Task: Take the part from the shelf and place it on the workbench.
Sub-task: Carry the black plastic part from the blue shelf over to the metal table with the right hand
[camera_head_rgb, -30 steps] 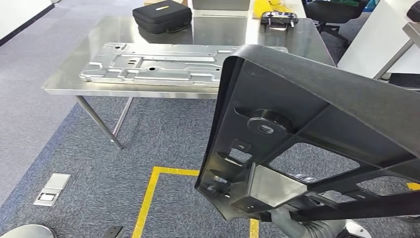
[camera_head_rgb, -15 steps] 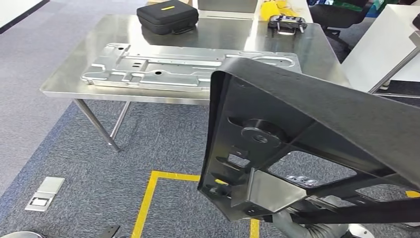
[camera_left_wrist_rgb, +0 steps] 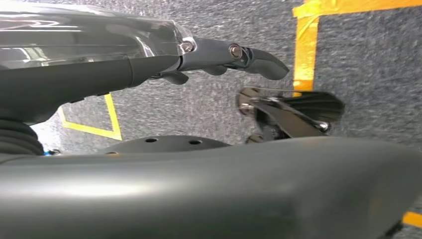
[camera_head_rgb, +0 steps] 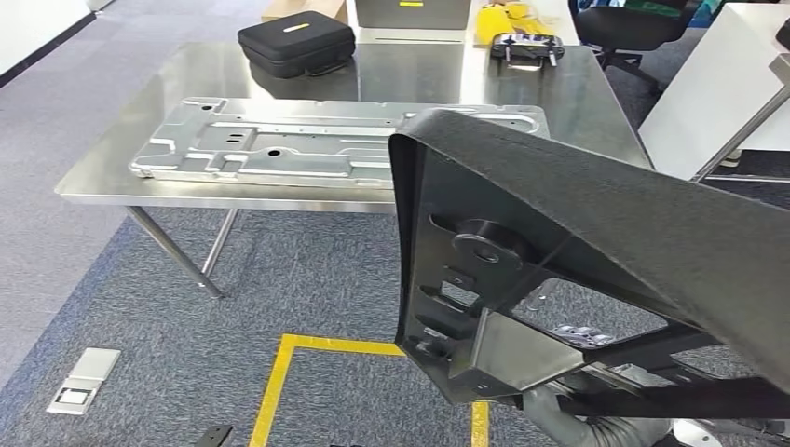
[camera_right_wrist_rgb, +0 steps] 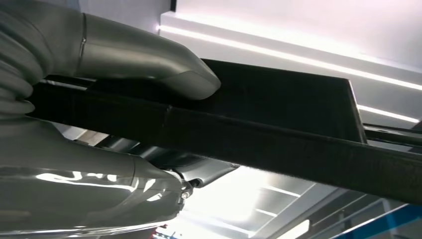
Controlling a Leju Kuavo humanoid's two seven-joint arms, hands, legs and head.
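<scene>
Shifting with my view, the table is sliding leftward; my right robot hand is clamping the black part from beneath.

black case far side of bench | silver stamped plate near edge | yellow floor tape | perhaps a controller

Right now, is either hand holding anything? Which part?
The right hand grips the black part by a flat edge bar, thumb over it. The left hand holds nothing.
</scene>
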